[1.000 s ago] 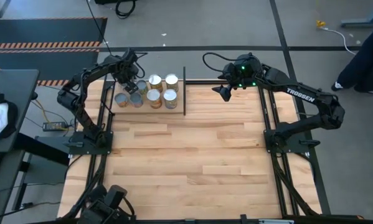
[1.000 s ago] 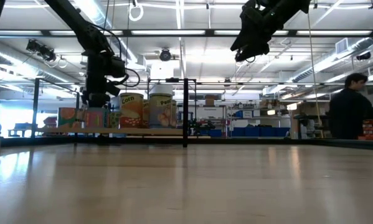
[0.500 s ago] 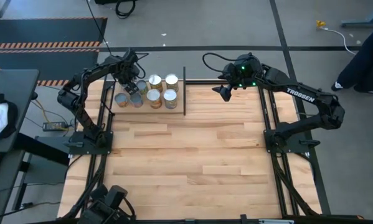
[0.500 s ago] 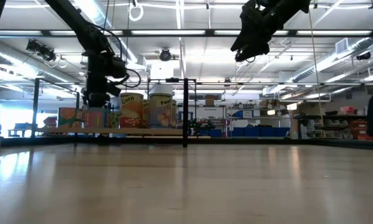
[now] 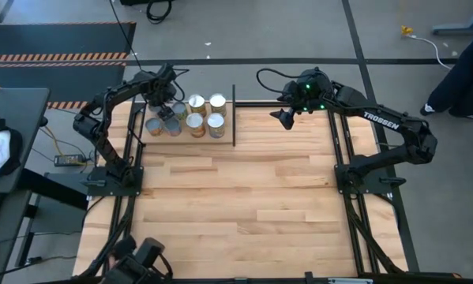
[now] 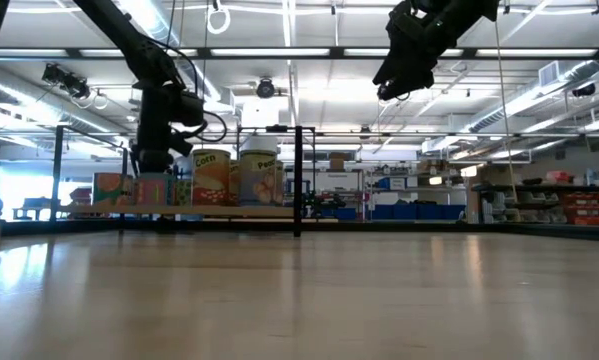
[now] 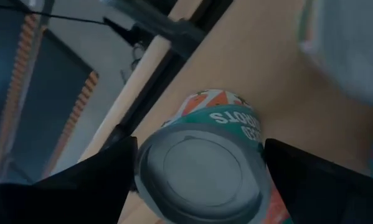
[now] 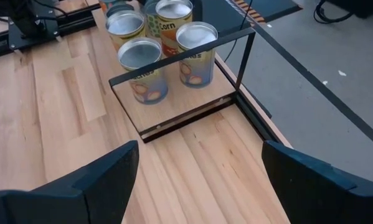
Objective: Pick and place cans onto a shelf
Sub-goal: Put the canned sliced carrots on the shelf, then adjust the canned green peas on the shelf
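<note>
The shelf [image 5: 234,118], a light board in a thin black rod frame, stands at the table's far edge, left of the middle. Several cans stand upright on it [image 5: 195,122], and they also show in the right wrist view [image 8: 141,56]. My left gripper [image 5: 167,111] is down among the shelf's left cans, open around a green and orange can [image 7: 202,168] with a silver top. The low view shows that can [image 6: 151,188] under the gripper. My right gripper [image 5: 282,118] is open and empty, held high right of the shelf [image 6: 394,75]. My left gripper has the green and orange can between its two open fingers [image 7: 93,180], one on each opposite side of the wall just below the top rim [image 7: 256,140]. The fingers come from above, pointing down. The can is upright, its bottom level with the other cans on the shelf board.
Neighbouring cans stand close beside the one between my left gripper's open fingers. The shelf's black upright posts [image 6: 297,180] and rods [image 8: 236,46] fence the cans. The wide wooden tabletop [image 5: 244,205] lies open on the near side. A person stands beyond the table's far right corner [image 5: 467,71].
Neither arm has visibly moved. A person seen at the right of the low view has walked out of that view.
</note>
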